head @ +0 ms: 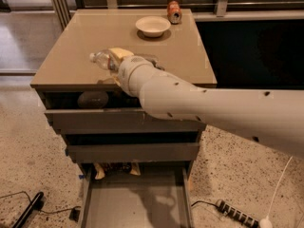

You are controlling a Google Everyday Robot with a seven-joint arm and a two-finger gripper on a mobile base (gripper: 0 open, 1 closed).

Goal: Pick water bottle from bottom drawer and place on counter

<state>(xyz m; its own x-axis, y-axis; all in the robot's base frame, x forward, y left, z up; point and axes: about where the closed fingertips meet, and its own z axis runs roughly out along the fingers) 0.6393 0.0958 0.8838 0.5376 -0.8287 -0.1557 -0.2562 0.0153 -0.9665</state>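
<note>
Plastic water bottle (100,59) in claw (116,64), above counter (83,34)

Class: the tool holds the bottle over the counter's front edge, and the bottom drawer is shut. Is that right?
No. The camera view shows the bottom drawer open; the tool does hold the bottle over the counter, at its front edge.

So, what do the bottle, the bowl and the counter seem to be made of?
The bottle looks like thin clear plastic: see-through, crinkled; the gripper holds it above the front edge of the counter. The bowl is white and smooth, ceramic or plastic. The counter looks like glossy tan laminate: it shows reflections.
</note>
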